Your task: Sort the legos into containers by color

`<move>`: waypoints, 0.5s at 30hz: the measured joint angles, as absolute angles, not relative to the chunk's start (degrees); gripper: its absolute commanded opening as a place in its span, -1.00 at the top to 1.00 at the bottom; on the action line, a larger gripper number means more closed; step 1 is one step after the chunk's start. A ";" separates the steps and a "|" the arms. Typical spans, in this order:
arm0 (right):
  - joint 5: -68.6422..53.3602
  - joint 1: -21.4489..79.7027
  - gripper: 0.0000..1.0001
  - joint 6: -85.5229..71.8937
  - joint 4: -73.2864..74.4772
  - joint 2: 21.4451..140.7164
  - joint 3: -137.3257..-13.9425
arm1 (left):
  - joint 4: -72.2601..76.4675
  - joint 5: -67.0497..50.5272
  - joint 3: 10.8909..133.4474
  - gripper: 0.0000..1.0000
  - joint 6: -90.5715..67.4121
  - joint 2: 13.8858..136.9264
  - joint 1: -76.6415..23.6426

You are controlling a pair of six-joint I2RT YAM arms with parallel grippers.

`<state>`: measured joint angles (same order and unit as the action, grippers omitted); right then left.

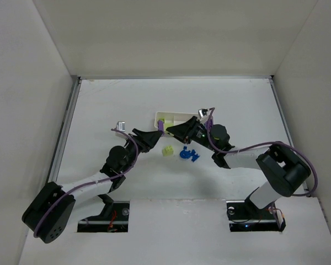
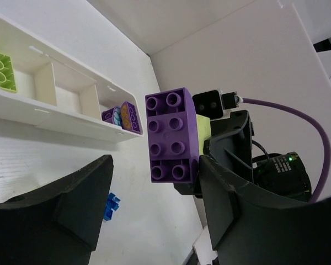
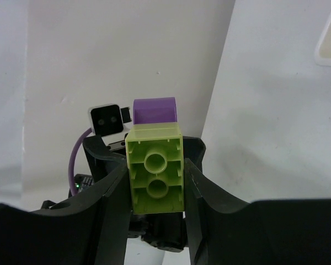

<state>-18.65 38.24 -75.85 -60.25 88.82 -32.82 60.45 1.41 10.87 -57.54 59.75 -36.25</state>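
White tray [image 2: 71,118]: lime brick [image 2: 3,70], purple brick [image 2: 133,117]; right tool [image 3: 154,179] pinches stack [image 3: 154,163]; left tool [image 2: 154,168] spread

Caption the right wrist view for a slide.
Right gripper clamps a lime-green brick, with a purple brick against its far side.

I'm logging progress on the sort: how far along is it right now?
Done: a stored lime brick and purple pieces sit in separate compartments of the white tray. In hand: the right tool clamps a lime-green brick joined to a purple brick, the open left tool facing it. Left: that pair, a loose lime brick and the blue legos on the table.
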 measured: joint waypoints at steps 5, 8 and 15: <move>-18.96 38.24 0.49 -77.97 -62.15 90.59 -32.82 | 64.14 1.61 10.98 -0.11 -58.48 62.87 -36.25; -19.05 38.22 0.48 -78.91 -63.02 90.94 -32.77 | 66.37 1.89 10.98 -0.04 -59.02 64.03 -36.23; -19.62 38.22 0.48 -81.52 -66.96 92.97 -32.75 | 70.43 2.52 11.60 0.10 -60.20 66.46 -36.25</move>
<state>-19.62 38.22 -81.52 -66.96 92.97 -32.75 70.43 2.52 11.60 -60.20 66.46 -36.25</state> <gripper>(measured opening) 0.432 0.465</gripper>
